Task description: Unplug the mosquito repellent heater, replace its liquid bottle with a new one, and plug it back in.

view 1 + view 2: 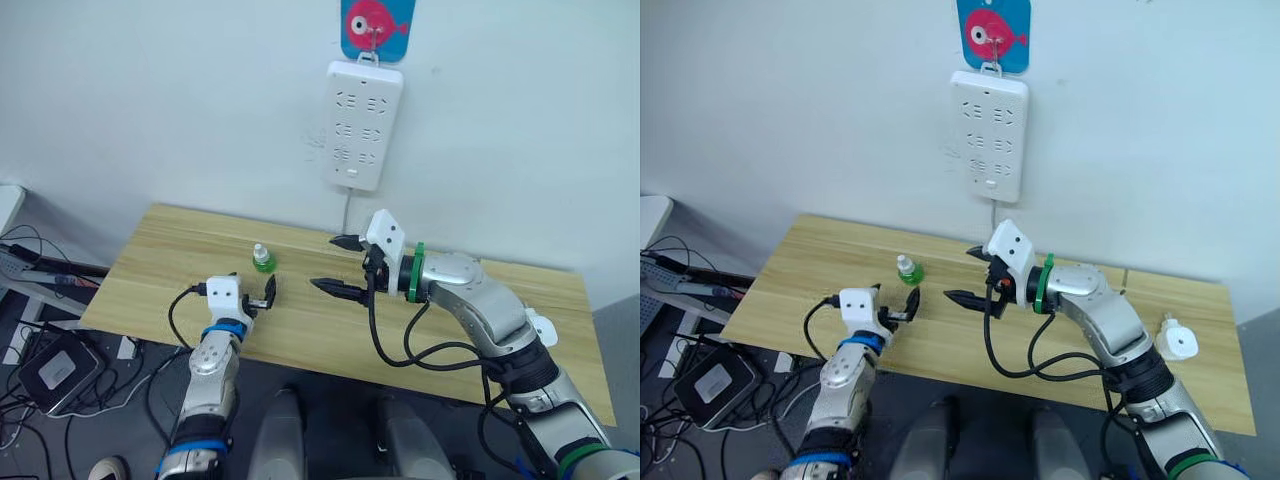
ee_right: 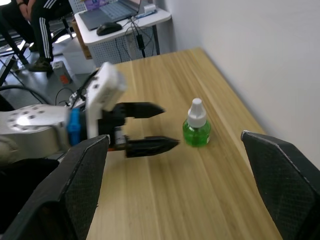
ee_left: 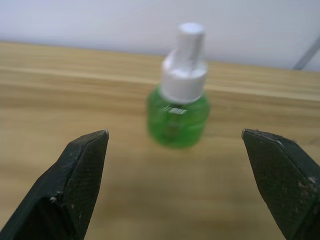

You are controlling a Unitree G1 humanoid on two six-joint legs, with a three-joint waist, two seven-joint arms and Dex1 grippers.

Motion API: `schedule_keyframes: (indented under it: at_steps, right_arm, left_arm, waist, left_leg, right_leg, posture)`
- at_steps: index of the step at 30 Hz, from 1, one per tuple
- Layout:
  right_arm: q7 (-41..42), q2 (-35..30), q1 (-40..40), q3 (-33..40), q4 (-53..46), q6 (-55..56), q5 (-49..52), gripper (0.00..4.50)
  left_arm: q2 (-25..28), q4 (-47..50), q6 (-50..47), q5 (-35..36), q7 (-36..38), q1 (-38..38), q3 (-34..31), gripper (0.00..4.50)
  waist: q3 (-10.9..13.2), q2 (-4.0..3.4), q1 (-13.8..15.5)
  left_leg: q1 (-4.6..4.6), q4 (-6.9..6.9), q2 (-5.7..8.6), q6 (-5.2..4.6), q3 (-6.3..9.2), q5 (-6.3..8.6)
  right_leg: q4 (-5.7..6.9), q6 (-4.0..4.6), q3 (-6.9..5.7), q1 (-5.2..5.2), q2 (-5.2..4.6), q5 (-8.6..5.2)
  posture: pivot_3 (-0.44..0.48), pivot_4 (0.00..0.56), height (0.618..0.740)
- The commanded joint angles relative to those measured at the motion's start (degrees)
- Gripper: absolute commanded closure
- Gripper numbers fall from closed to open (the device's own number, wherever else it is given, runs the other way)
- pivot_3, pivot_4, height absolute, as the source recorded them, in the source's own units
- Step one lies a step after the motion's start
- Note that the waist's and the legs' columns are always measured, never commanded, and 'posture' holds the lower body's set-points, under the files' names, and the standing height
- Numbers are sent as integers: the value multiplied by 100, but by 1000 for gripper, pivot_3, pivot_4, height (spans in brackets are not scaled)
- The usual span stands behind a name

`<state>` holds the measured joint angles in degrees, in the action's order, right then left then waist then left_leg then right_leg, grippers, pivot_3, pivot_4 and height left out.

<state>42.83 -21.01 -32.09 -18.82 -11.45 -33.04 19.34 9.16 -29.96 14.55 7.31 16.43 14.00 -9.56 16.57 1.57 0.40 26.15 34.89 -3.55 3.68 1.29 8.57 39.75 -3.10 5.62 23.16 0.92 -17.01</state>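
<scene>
The mosquito repellent heater (image 1: 1181,343) lies unplugged on the wooden table (image 1: 150,260) at the right edge of the right eye frame, its round hole facing up, well apart from both grippers. The green bottle (image 1: 262,259) stands upright a little left of the frame centre, and the left gripper (image 1: 262,295) sits just below it with its fingers wide apart and empty; the bottle is between the finger lines but not yet touched. I judge the step in hand is to take this bottle, so the left gripper should go forward until the fingers are beside the green body, not the narrow white cap, and then close gently, because a light upright bottle may tip over. The right gripper (image 1: 345,265) hangs at the centre of the frame, also wide and empty, near the bottle's right side, so it could disturb the approach. The white power strip (image 1: 363,124) hangs on the wall at the upper centre, under a fish hook plate (image 1: 377,26).
</scene>
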Motion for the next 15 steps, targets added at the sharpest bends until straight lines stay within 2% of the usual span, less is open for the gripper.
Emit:
schedule_keyframes:
  at_steps: [1, 7, 14, 15]
  right_arm:
    - [76, -134, 75, 132, -521, -230, 123, 94]
    - [9, -301, 90, 374, -719, -591, 162, 94]
    - [-86, -306, 123, 493, -950, -889, 193, 94]
    - [-97, -302, 118, 513, -964, -922, 198, 0]
  left_arm:
    - [166, -920, 549, -19, 37, 480, -103, 0]
    - [437, -2350, 1212, -107, 48, 1287, -109, 0]
    - [466, -3167, 1577, -108, 253, 1715, -87, 0]
    - [453, -3220, 1612, -97, 326, 1748, -81, 384]
  waist:
    - [6, 1, -33]
    - [39, 4, -94]
    - [86, 19, -152]
    - [89, 21, -154]
  left_leg:
    - [0, -2, 0, 1, 2, 1]
    - [0, -7, -2, 2, 6, 1]
    - [1, -7, -1, 2, 5, 1]
    - [2, -7, 0, 3, 5, 2]
  right_leg:
    - [1, 0, -4, 1, 0, 0]
    - [5, -5, -8, 3, 4, -3]
    - [5, -6, -9, 3, 2, -3]
    - [4, -6, -10, 3, 2, -3]
  posture:
    - [48, 346, 740]
    - [17, 347, 740]
    - [12, 342, 740]
    - [13, 342, 740]
